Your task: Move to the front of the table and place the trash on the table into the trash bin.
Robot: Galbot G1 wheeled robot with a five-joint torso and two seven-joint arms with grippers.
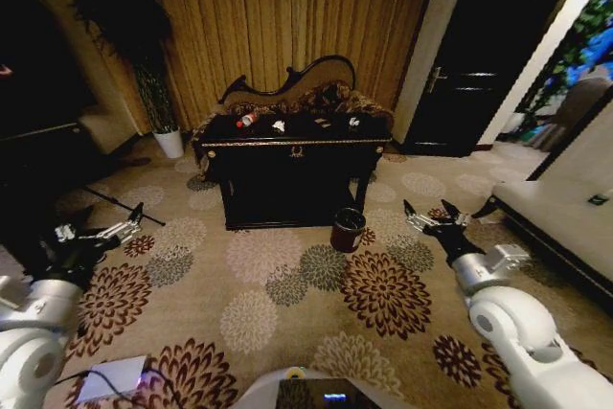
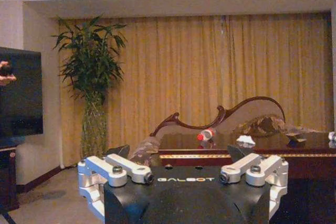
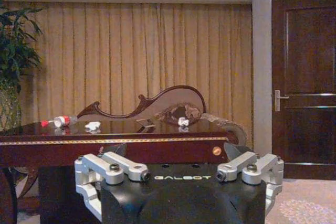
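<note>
Desk [image 1: 292,155]: glossy black top, gold trim. Bottle [image 2: 206,135]: clear plastic, red cap. Paper [image 2: 245,140]: white, crumpled. Trash bin [image 1: 348,230]: dark, smooth. Carpet [image 1: 287,294]: patterned pile. Curtain [image 2: 210,77]: pleated gold cloth. Left claw [image 2: 178,174]: matt black housing, silver metal links.

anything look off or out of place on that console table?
Yes: litter is strewn across the table. A clear bottle with a red cap lies on its side at the left end, crumpled white paper beside it, and small wrappers further right. The trash bin stands upright on the carpet.
</note>
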